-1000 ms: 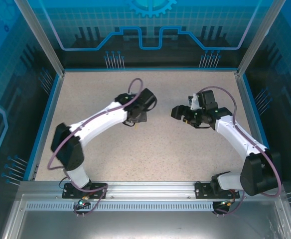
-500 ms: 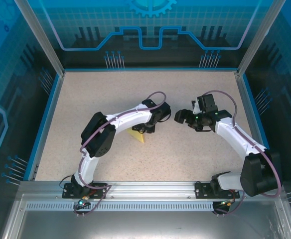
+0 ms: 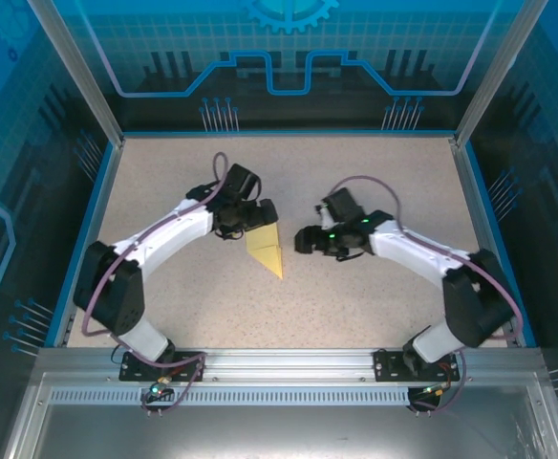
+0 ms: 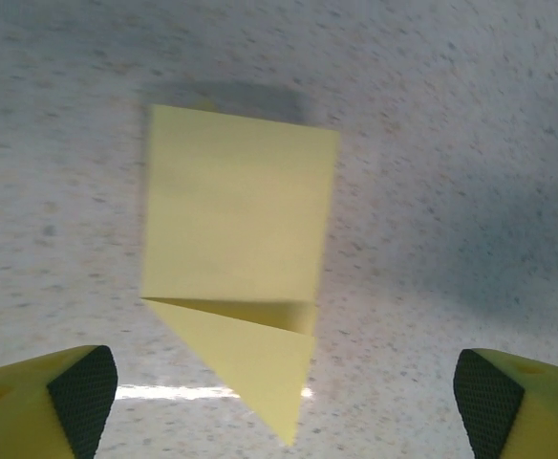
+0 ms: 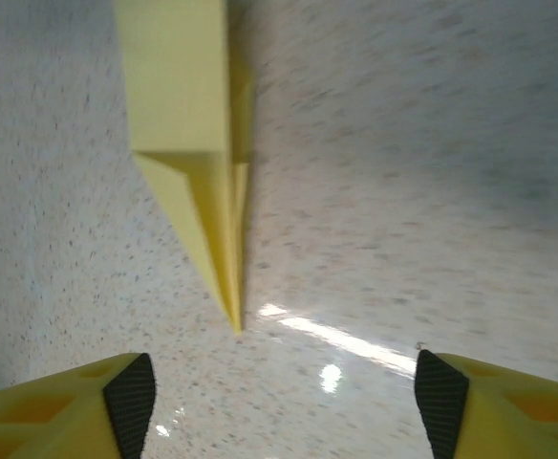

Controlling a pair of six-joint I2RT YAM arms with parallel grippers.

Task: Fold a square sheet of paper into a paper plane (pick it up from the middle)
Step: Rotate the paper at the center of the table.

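left hand (image 3: 257,218) released, angled down at paper plane (image 3: 266,251) | right hand (image 3: 307,239) released, beside it

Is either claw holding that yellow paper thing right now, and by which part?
Nothing is held. The paper plane lies on the table, and the left claw and the right claw both stand open, clear of it.

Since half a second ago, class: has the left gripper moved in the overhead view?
Yes. The left gripper has drawn back leftward, toward the table's blue left rim, uncovering the paper plane.
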